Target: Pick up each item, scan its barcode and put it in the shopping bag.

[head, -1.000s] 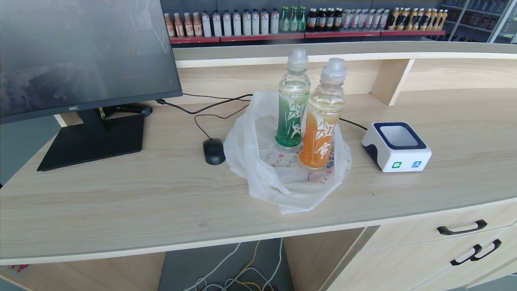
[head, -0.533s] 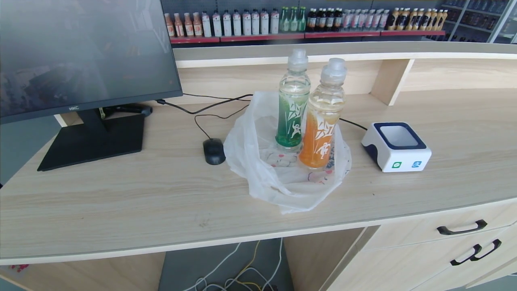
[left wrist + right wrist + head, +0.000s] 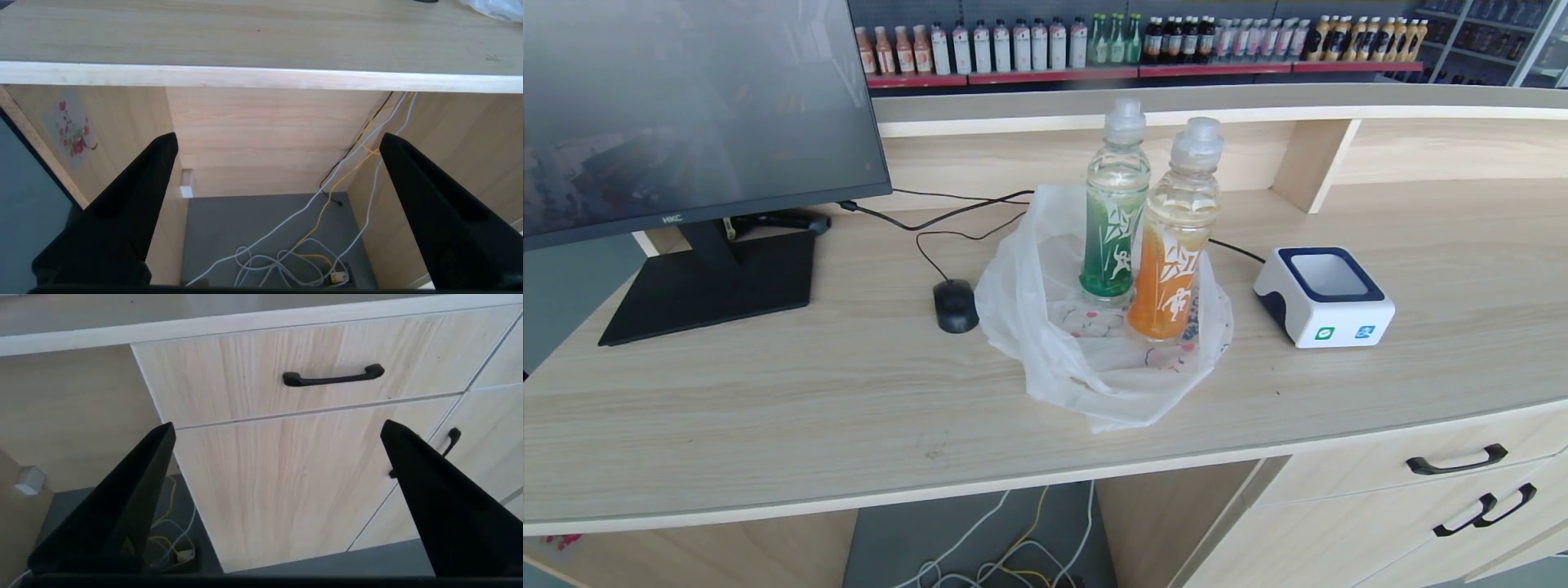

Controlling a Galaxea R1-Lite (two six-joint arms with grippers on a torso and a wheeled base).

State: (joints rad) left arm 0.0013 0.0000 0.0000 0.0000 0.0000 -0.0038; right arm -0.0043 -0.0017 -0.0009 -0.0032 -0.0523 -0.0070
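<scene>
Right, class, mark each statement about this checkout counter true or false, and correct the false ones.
1. The green bottle and orange bottle stand upright in the shopping bag. True.
2. The scanner sits on the bag's left. False: it sits on its right.
3. The mouse lies between the monitor stand and the bag. True.
4. The left tool grips the orange bottle. False: it is open, holding nothing, below the counter edge.
</scene>
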